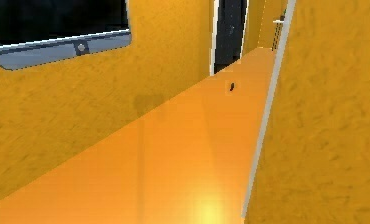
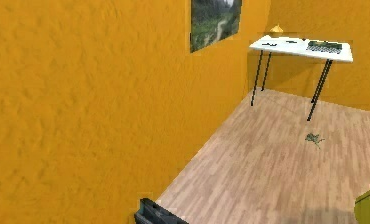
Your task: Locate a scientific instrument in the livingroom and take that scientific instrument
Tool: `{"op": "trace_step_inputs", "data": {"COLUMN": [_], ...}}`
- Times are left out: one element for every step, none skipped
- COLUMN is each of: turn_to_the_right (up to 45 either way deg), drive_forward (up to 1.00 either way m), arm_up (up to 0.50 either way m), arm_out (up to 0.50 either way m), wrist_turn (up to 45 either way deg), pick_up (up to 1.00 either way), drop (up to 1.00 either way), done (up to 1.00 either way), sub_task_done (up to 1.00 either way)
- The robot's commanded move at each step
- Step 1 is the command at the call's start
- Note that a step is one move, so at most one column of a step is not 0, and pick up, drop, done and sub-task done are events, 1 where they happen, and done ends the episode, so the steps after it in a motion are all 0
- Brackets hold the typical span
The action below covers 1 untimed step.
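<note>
The white-topped table on thin dark legs [image 2: 293, 51], at the arm side view's 1 o'clock, carries small dark flat items [image 2: 323, 46], possibly what the task seeks; the gripper's state cannot be told.

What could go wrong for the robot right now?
It looks squeezed between an orange wall and a white-edged orange panel, so turning might scrape one of them. A small dark thing lies on the floor ahead, and the wheels might bump it. The things on the white table are too small to name, so it might go for the wrong one.
</note>
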Motion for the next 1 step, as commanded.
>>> {"op": "trace_step_inputs", "data": {"turn_to_the_right": [0.0], "drive_forward": [0.00], "arm_up": [0.00], "arm_out": [0.00], "wrist_turn": [45.0], "pick_up": [0.00], "drop": [0.00], "done": [0.00], "sub_task_done": [0.00]}}
